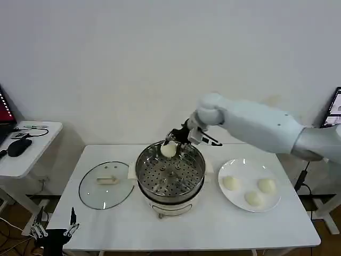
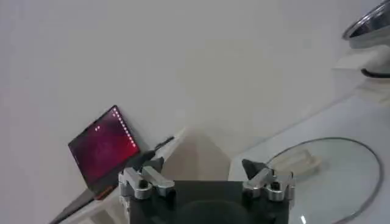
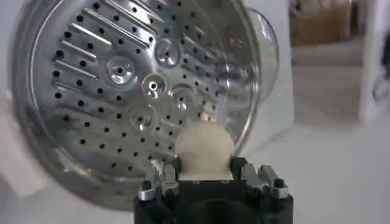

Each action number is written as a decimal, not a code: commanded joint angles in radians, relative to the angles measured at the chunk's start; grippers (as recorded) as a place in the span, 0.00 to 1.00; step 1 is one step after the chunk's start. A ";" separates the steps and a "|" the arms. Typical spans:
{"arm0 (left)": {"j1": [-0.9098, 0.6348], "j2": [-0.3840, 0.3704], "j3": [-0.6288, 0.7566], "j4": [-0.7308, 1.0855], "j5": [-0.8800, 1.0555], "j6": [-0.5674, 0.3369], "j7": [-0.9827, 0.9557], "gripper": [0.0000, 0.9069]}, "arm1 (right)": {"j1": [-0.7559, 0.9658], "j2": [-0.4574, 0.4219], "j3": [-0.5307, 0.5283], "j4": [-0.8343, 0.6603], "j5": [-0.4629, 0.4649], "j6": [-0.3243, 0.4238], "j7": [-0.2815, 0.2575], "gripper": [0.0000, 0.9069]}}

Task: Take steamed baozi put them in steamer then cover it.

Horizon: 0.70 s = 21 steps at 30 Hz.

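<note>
The right gripper [image 1: 171,144] reaches over the far rim of the steamer [image 1: 170,173] with its fingers clamped on one bun [image 1: 168,150], which sits squarely between them and just above the holed tray, probably held there so it can be let go inside. Three more buns [image 1: 254,198] wait on the white plate [image 1: 237,166] to the right. The glass lid [image 1: 106,184] lies flat on the table to the left, leaving the pot open, while the left gripper [image 1: 53,226] is held level, well above table height, at the near left corner, fingers apart.

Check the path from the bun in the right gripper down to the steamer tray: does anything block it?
Nothing visible does. The right gripper holds a bun over the steamer; its tray is bare, and the lid lies aside.
</note>
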 commanded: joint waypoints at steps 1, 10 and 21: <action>-0.001 -0.001 -0.005 0.000 -0.001 0.001 0.000 1.00 | -0.046 0.075 0.007 -0.076 -0.194 0.130 0.044 0.61; 0.001 0.001 -0.004 0.002 -0.007 -0.001 -0.003 1.00 | -0.091 0.127 0.071 -0.194 -0.334 0.191 0.081 0.61; 0.001 0.001 0.002 0.003 -0.007 -0.001 -0.004 1.00 | -0.098 0.136 0.083 -0.213 -0.382 0.205 0.082 0.62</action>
